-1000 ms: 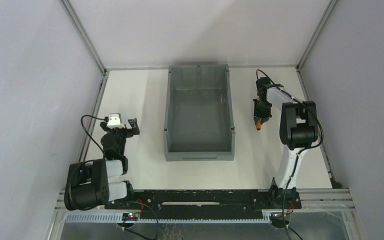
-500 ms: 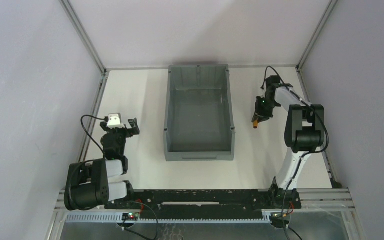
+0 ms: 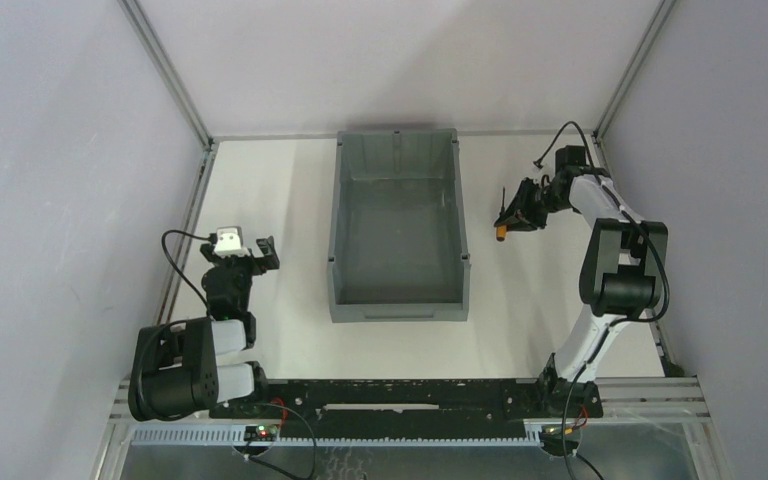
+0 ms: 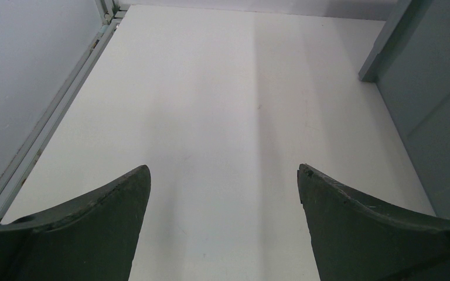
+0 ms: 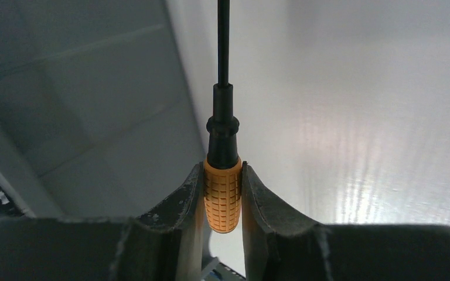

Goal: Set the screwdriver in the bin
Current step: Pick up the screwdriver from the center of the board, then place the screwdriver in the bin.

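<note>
right wrist view: the screwdriver (image 5: 222, 199) shows a ribbed orange handle, a black collar and a thin black shaft pointing away. the right gripper (image 5: 222, 170) is clamped tight on the handle. the top view puts it outside the bin (image 3: 397, 300), just right of its tall right wall and seemingly lifted off the white table (image 3: 260, 190). the left wrist view shows the left gripper (image 4: 224, 175) spread wide, holding nothing.

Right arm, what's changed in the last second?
The right end effector, still shut on the screwdriver, carried it left toward the bin's right wall and slightly farther back. The bin and the open left end effector stayed put.
</note>
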Motion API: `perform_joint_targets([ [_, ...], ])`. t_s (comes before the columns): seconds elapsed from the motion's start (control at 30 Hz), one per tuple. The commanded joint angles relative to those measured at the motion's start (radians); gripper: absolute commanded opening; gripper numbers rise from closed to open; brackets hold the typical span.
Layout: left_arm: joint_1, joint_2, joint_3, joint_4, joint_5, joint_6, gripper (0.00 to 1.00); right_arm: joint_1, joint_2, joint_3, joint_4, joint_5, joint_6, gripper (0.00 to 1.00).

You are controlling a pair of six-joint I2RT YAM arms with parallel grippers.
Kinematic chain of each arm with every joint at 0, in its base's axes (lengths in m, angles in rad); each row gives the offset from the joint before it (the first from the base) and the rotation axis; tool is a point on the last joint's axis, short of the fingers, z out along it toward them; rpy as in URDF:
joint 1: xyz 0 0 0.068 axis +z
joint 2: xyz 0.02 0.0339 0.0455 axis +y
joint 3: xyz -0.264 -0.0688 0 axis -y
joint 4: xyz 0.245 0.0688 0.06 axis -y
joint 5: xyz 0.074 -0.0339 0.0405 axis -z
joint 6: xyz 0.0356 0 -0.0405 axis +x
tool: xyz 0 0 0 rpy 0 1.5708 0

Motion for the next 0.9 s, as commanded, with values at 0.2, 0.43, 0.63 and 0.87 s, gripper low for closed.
perform_joint_targets([
  [0.2,-0.005,-0.015,0.042,0.021,-0.003,-0.006,1.0,-0.028,-0.138,0.0,0.114,-0.306,0.18,0.18],
  [0.43,-0.006,-0.015,0.041,0.021,-0.002,-0.006,1.0,-0.028,-0.191,0.029,0.155,-0.41,0.307,0.18],
  [0.63,-0.005,-0.013,0.042,0.021,-0.004,-0.007,1.0,0.0,-0.224,0.11,0.107,-0.419,0.38,0.18],
  [0.87,-0.007,-0.015,0.041,0.021,-0.004,-0.007,1.0,0.069,-0.248,0.239,0.019,-0.329,0.45,0.18],
])
